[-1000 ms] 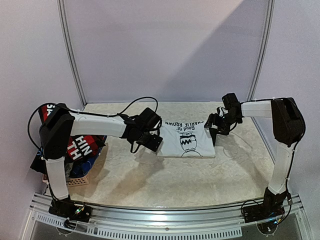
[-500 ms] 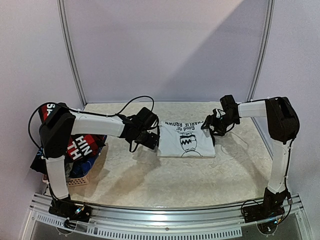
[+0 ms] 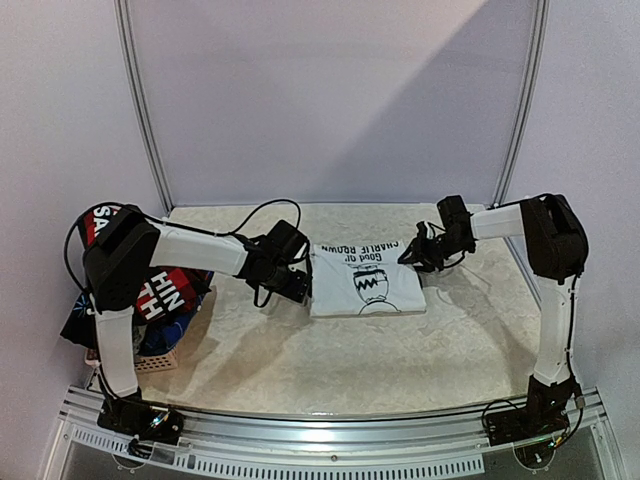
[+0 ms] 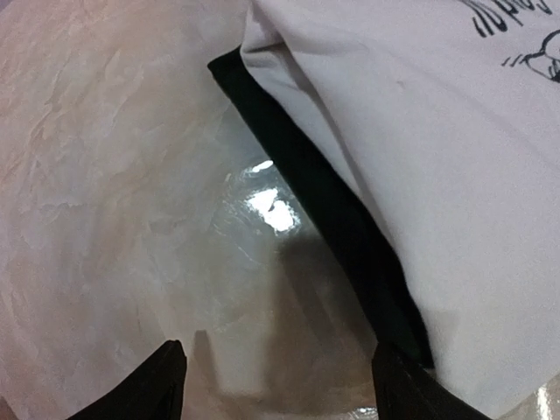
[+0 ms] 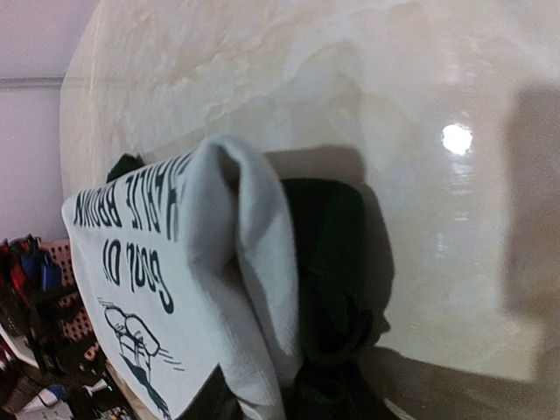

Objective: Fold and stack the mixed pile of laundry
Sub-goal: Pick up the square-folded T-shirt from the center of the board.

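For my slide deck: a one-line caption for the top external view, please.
Left gripper and right gripper flank a folded printed T-shirt; piled laundry fills the basket.

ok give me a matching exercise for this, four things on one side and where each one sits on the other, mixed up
1 white T-shirt
2 basket
3 left end effector
4 right end effector

a at the table left edge, heaped with the laundry pile
b folded flat, mid-table
c at the T-shirt's right edge
d open, at the T-shirt's left edge

Pairs: 1-b, 2-a, 3-d, 4-c
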{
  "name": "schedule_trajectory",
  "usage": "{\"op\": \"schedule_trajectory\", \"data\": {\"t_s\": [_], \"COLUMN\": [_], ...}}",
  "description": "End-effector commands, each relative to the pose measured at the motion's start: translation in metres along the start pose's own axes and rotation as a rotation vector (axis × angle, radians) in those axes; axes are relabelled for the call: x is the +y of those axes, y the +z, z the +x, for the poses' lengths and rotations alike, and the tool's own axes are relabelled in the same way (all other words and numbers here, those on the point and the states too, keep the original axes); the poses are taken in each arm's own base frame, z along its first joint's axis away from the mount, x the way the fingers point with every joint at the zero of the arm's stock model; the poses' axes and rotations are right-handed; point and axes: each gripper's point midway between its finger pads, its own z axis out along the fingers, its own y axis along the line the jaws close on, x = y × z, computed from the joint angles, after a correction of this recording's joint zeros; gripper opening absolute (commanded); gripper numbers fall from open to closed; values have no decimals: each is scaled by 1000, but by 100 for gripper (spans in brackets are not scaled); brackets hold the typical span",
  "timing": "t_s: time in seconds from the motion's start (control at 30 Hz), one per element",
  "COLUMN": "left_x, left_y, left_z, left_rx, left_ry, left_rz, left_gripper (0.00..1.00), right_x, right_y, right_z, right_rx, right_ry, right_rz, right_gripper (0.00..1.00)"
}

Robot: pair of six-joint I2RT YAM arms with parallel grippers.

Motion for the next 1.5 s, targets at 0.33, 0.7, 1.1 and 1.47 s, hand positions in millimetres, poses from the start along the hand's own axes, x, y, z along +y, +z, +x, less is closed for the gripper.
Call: {"op": "schedule_trajectory", "data": {"t_s": [0.33,0.7,1.1,1.47], "left_x": [1,8,3,-10], "left_y": [1,-39,-57,-65], "left_z": [7,1,2,1], "left_rx": [-2,-65,-92,-110], "left_ry": [-22,-61,-65,-44], "left_rz": [39,66,106,139], "left_gripper": [74,76,76,76], "right_x": [13,9,-26,-89], "right_y": [14,-22,-63,-120], "right_z": [0,-43,-96,-157], "right_rx": [51,-53,-149,-280], "right_ry": [37,61,85,129], "right_rz": [-114,-86,42,217], "right_gripper": [0,0,0,0]}}
